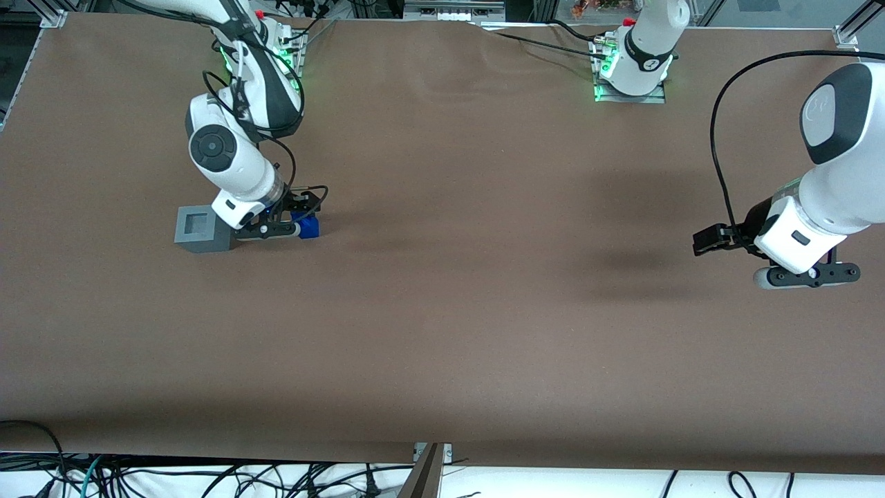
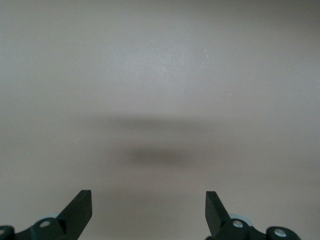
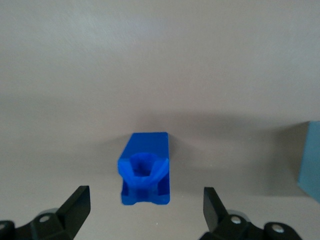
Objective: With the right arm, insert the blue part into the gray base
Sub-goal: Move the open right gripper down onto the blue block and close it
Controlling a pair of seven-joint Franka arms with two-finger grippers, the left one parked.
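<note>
Blue part (image 1: 308, 226) first — you see it resting on the brown table (image 1: 442, 311) toward the working arm's end, just beside the gray base (image 1: 201, 229), with the black gripper (image 1: 290, 225) of the right arm (image 1: 228, 149) low over it. In your front view the gripper body covers most of the part, so only a bright corner shows past the fingers. Your right wrist view settles more: the part (image 3: 146, 169) sits on the table between the two black fingertips (image 3: 77, 205), and its knob faces the camera. The fingers stand spread wide, with bare table showing between each tip and the blue sides — nothing is pinched. You also catch an edge of the gray base (image 3: 311, 160) in that wrist view, apart from the blue piece.

The base stands upright on the table, its square hollow open to the top, and the white end of the arm's wrist hangs just above its edge nearest the part. From there the right arm rises away from your front camera, thin black cables (image 1: 290, 155) looped close at its wrist, up to its mount (image 1: 287, 48) at the table's edge, where green lights glow.
</note>
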